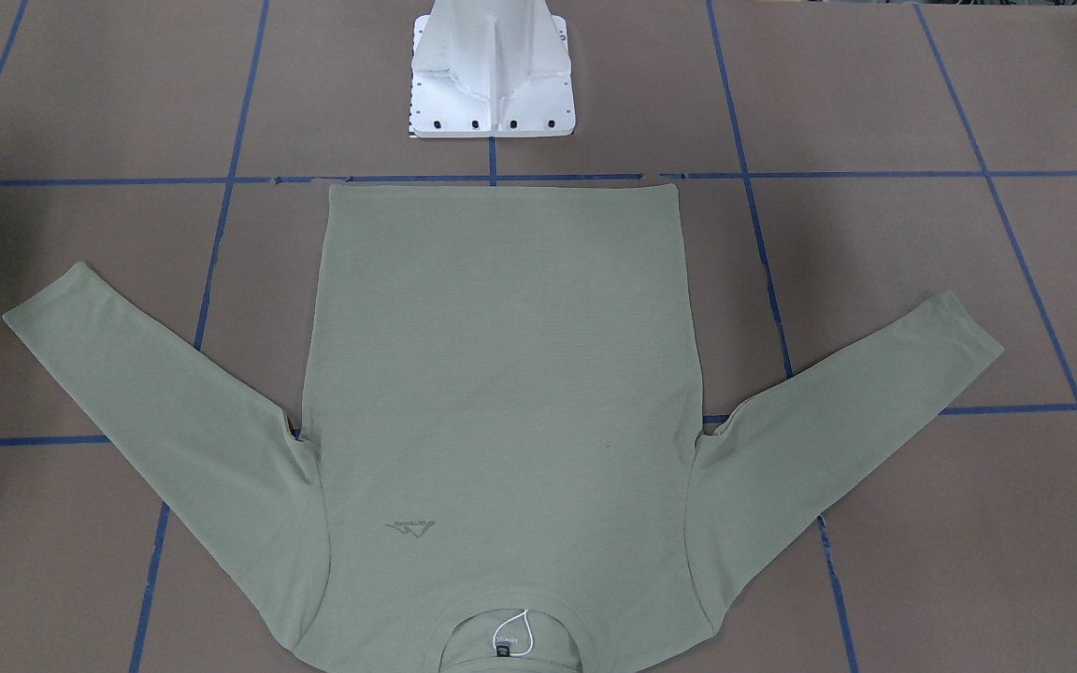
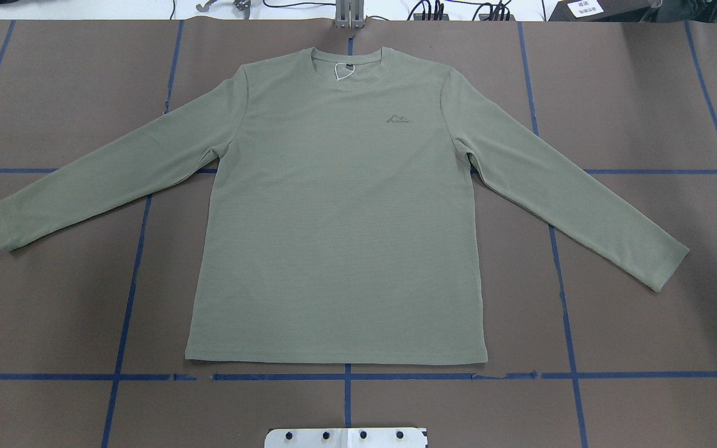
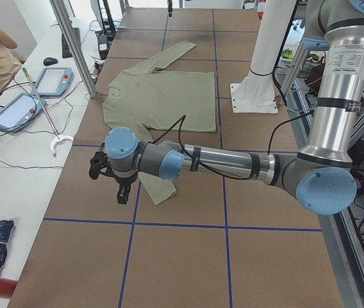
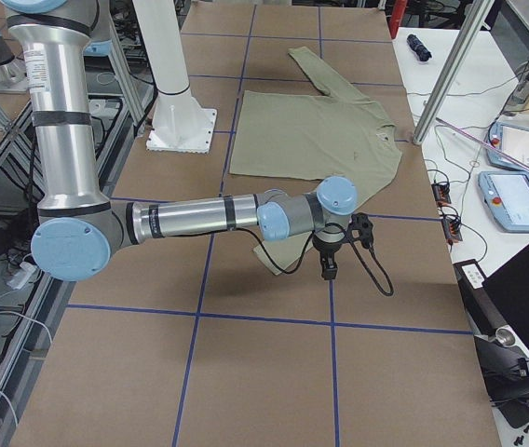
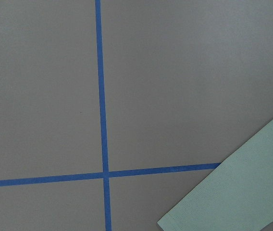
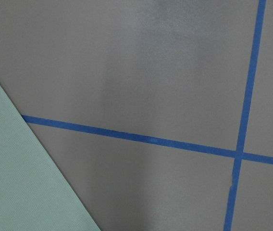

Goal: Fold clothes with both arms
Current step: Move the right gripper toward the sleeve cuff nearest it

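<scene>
The pale sage-green shirt (image 2: 333, 236) lies flat and front up on the brown table, collar away from the robot's base, both sleeves spread out and down. It also shows in the front-facing view (image 1: 501, 374). My left gripper (image 3: 119, 192) hangs above the table just beyond the near sleeve's cuff; the left wrist view shows that cuff (image 5: 242, 192). My right gripper (image 4: 328, 270) hangs above the table by the other sleeve's end; the right wrist view shows that sleeve (image 6: 21, 183). I cannot tell whether either gripper is open or shut. Neither touches the shirt.
The white pedestal base (image 1: 492, 84) stands just behind the shirt's hem. Blue tape lines (image 2: 346, 376) grid the table. Side benches hold teach pendants (image 3: 15, 109) and cables. Slanted metal posts (image 4: 451, 74) stand by the table's far edge.
</scene>
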`<state>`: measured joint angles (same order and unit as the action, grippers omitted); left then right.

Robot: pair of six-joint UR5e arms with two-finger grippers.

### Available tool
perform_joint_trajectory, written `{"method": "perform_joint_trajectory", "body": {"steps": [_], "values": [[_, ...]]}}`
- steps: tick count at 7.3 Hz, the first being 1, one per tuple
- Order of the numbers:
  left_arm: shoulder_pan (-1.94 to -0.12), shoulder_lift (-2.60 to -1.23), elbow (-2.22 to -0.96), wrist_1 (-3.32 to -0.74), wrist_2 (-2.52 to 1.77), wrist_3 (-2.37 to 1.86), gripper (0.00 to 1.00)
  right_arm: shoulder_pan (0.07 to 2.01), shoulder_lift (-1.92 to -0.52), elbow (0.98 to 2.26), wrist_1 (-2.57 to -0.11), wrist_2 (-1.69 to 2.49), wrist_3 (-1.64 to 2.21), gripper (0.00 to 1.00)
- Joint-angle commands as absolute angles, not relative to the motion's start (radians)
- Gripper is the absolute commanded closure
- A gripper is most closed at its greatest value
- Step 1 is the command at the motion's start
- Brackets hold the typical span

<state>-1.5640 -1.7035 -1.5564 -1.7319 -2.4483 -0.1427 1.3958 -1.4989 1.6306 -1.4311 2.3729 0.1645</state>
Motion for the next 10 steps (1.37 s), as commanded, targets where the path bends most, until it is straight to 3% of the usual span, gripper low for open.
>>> {"method": "perform_joint_trajectory", "body": {"steps": [1,6,10], "values": [[-1.551,-1.680,-1.562,-1.727,-2.448,-0.143,0.00,1.402,-1.506,1.637,-1.433,2.376,0.170,0.00],[-1.522,-1.661,-1.595,-1.742,-2.336,-0.149,0.00,1.401,-1.548,1.634,-1.413,2.396,0.170,0.00],[-1.489,-1.669,-1.630,-1.743,-2.525,-0.163,0.00,1.225,-1.540,1.629,-1.338,2.398,0.312,0.00]]}}
